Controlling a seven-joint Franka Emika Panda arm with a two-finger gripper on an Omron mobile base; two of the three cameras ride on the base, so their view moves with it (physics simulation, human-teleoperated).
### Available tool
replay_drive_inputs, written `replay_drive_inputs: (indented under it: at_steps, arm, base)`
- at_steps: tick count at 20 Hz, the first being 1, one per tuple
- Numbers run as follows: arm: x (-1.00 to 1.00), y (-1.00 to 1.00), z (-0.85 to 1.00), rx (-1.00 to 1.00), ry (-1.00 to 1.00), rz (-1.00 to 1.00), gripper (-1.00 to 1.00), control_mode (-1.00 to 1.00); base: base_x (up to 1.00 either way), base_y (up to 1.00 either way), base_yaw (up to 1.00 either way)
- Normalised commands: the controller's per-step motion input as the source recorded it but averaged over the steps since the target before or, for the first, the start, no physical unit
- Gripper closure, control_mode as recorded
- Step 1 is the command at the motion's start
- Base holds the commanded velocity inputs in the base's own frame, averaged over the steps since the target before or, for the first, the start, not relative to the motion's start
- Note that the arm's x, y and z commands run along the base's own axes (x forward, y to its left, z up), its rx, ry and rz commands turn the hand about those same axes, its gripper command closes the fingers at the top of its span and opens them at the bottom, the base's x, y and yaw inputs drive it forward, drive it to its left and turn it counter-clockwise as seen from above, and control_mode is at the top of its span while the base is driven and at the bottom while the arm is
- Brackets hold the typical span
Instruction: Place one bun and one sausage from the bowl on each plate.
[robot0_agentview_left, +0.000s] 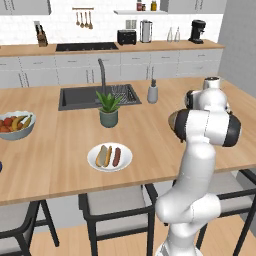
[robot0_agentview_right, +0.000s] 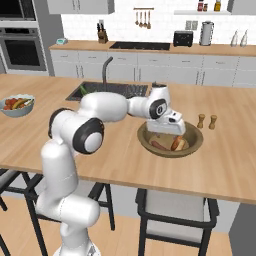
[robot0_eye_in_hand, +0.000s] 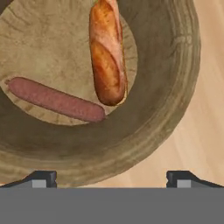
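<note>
While one plate (robot0_agentview_left: 109, 157), lower centre of the left base view, holds bun and sausage, the tool (robot0_eye_in_hand: 112, 180) hangs wide open and empty over the bowl (robot0_agentview_right: 194, 143); remaining bun (robot0_eye_in_hand: 107, 52) and sausage (robot0_eye_in_hand: 54, 99) wait, second plate apparently unseen.

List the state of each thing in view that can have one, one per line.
Gripper: open, empty, above the bowl.
Wooden bowl: holds one bun and one sausage.
Bun: lying in the bowl.
Sausage: lying in the bowl, beside the bun.
White plate: already holds a bun and sausage.
</note>
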Motion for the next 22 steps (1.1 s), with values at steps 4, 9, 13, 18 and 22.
replay_drive_inputs:
  at_steps: [4,9,13,18,22]
  arm:
    - [0.8,-0.32,-0.44,0.0,0.0,0.16,-1.0,-1.0]
    - [0.5,-0.4,-0.52,0.0,0.01,0.12,-1.0,-1.0]
    - [0.5,-0.16,-0.54,0.02,0.03,0.08,-1.0,-1.0]
    - [0.36,-0.03,-0.45,0.04,0.03,0.05,-1.0,-1.0]
    - [0.01,0.0,-0.42,0.03,0.05,0.0,1.0,-1.0]
  base:
    - [0.0,0.0,0.0]
    - [0.0,0.0,0.0]
    - [0.0,0.0,0.0]
    - [0.0,0.0,0.0]
    - [0.0,0.0,0.0]
